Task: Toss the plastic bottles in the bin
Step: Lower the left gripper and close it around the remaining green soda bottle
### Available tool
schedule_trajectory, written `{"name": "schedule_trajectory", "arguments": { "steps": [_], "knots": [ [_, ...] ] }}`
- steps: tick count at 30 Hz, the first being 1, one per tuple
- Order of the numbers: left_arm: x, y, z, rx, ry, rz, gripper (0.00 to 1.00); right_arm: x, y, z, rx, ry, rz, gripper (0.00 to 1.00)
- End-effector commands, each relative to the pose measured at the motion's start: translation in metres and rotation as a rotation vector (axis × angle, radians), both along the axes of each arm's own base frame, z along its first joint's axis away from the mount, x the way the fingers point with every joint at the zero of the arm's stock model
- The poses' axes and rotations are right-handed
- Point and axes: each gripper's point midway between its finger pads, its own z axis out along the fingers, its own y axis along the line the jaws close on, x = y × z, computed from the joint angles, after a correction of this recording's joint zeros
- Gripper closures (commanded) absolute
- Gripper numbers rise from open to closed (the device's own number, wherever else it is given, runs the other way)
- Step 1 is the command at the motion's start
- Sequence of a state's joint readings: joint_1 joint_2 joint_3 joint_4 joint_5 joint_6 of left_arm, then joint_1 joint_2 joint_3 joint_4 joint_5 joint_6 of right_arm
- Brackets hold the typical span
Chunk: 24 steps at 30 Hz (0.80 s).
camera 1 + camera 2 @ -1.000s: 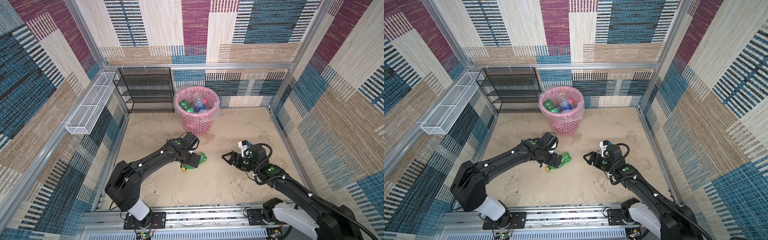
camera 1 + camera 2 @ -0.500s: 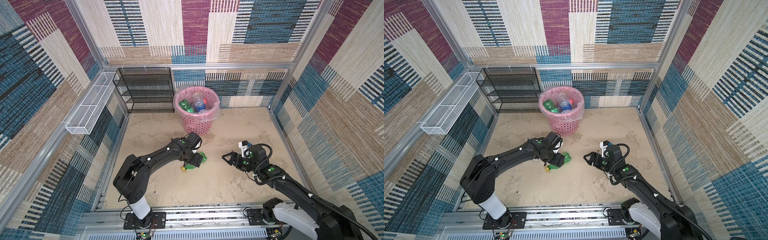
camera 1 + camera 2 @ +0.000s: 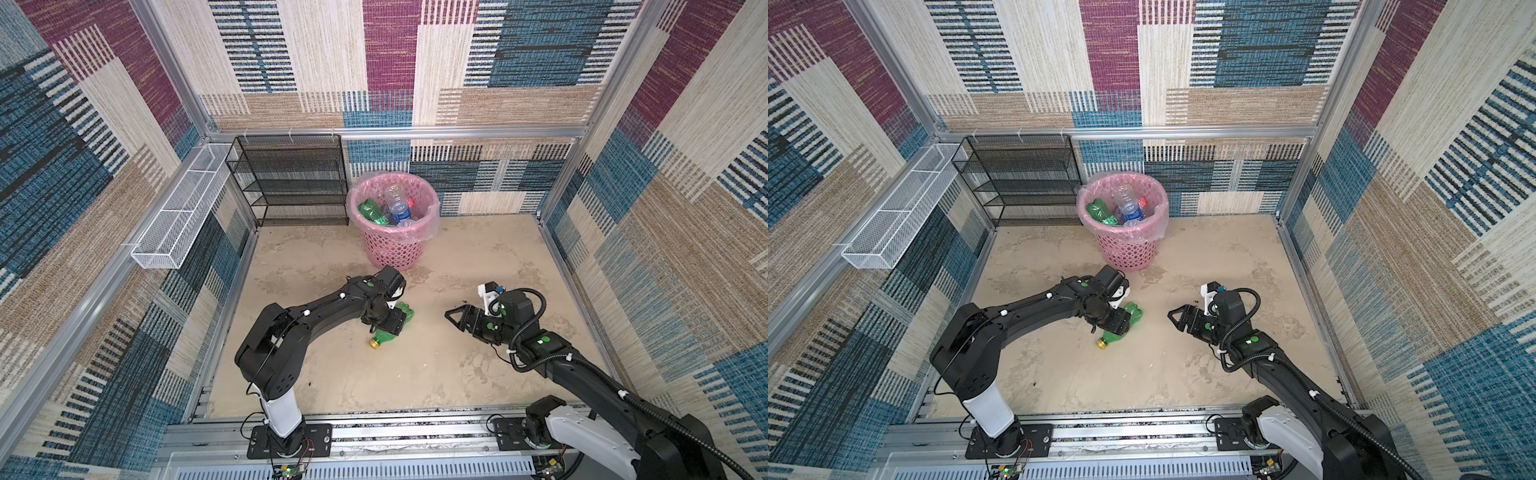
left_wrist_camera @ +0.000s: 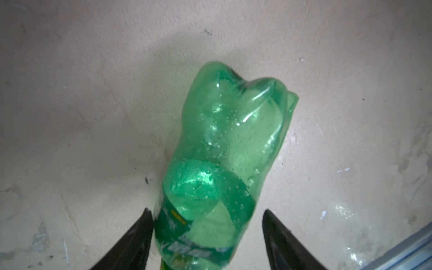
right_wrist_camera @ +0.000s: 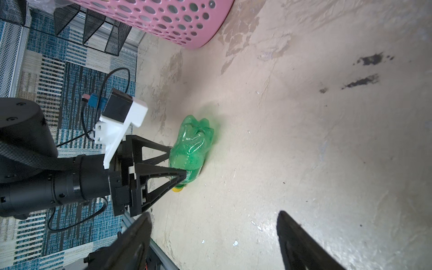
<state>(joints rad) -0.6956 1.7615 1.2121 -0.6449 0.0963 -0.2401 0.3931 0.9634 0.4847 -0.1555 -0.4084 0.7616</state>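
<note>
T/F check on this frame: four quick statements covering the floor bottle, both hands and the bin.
1. The green bottle lies on the floor, straddled by the left hand. True.
2. The right hand grips a bottle. False: it is open and empty.
3. The pink bin is empty. False: a second green bottle and a blue-labelled clear bottle lie inside.
4. The floor bottle's cap is yellow. True.

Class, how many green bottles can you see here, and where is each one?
2. The first green bottle lies on the floor between the jaws of the left gripper; the second green bottle sits inside the pink bin. Others may be hidden deeper inside.
</note>
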Motion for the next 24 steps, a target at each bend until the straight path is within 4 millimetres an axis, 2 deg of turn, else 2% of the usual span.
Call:
{"name": "schedule_trajectory", "arguments": {
  "steps": [1, 8, 13, 16, 19, 24],
  "knots": [
    [0.002, -0.008, 0.002, -0.032, 0.000, -0.015, 0.29, 0.002, 0.000, 0.005, 0.007, -0.020, -0.007, 0.15],
    [0.001, -0.009, -0.005, -0.036, 0.015, -0.022, 0.33, 0.001, -0.001, 0.002, 0.008, -0.016, -0.010, 0.15],
    [0.000, -0.008, -0.010, -0.026, 0.024, -0.023, 0.32, 0.001, -0.001, 0.002, 0.008, -0.015, -0.010, 0.15],
    [-0.002, -0.010, -0.013, -0.031, 0.032, -0.032, 0.38, 0.002, 0.000, 0.001, 0.009, -0.012, -0.007, 0.15],
    [-0.004, -0.011, -0.016, -0.041, 0.045, -0.037, 0.39, 0.002, 0.000, 0.000, 0.008, -0.011, -0.005, 0.15],
    [-0.009, -0.009, -0.014, -0.048, 0.051, -0.036, 0.40, 0.003, 0.001, -0.001, 0.004, -0.010, -0.001, 0.15]
  ]
}}
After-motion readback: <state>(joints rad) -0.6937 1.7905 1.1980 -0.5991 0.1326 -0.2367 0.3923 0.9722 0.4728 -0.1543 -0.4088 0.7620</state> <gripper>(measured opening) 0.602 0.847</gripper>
